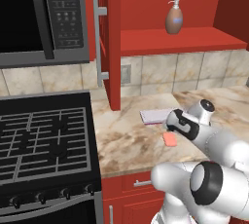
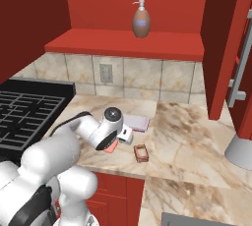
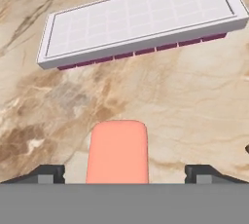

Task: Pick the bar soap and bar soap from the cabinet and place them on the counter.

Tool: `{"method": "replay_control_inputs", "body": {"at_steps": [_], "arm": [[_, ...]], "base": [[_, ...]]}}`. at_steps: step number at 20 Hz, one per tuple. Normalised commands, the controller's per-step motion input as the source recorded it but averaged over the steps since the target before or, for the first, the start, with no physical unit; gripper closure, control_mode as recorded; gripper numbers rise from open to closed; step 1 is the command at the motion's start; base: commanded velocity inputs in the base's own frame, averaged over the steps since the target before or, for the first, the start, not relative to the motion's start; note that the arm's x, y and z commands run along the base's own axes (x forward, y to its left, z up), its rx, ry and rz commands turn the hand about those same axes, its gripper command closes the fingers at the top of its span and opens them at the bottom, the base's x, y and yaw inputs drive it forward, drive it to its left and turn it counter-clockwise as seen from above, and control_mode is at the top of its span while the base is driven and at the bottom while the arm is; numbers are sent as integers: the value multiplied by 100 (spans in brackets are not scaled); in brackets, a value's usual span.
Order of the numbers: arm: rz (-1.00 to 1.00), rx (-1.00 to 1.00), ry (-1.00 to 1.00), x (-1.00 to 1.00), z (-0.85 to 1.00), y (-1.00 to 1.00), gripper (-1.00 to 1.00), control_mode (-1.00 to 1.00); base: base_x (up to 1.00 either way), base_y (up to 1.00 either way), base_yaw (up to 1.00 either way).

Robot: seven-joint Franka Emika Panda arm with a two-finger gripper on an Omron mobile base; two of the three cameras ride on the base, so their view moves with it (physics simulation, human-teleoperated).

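A: Your end effector [image 3: 124, 172] is standing wide open over the worktop [image 3: 194, 106], gripping nothing. The two dark fingertips [image 3: 46, 173] are sitting well apart at either side, and a peach-pink bar soap [image 3: 118, 151] is lying flat on the stone between them, touching neither tip as far as I can make out.

B: Which way is it running?

A: Its long axis is pointing straight ahead from the end effector, along the direction the hand is looking, with its far end rounded. Just beyond it, farther ahead, the pale lavender pad [image 3: 141, 18] is lying crosswise.

B: And the other bar soap?

A: You are looking at a second bar [image 2: 141, 153], darker salmon, in the right base view, lying on the worktop just off to the side of the end effector, apart from it. So both seem to be out of the cabinet [image 2: 123, 43]; its shelf is carrying the brown pump bottle [image 2: 141, 20].

B: Anything unclear?

A: The arm is covering part of the near soap in the right base view.
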Motion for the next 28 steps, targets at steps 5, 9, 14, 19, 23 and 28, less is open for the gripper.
{"method": "replay_control_inputs", "body": {"at_steps": [5, 9, 14, 19, 23, 28], "arm": [[0, -1, -11, -27, 55, 0, -100, -100], [0, 0, -9, -25, 82, 0, -100, -100], [0, 0, -5, -22, 90, 0, -100, -100], [0, 0, -1, -19, 91, 0, -100, -100], [0, 0, 0, -28, 66, 0, -100, -100], [0, 0, 0, -33, 62, 0, -100, -100]], "base": [[0, 0, 0], [0, 0, 0], [0, 0, 0], [0, 0, 0], [0, 0, 0], [0, 0, 0]]}}
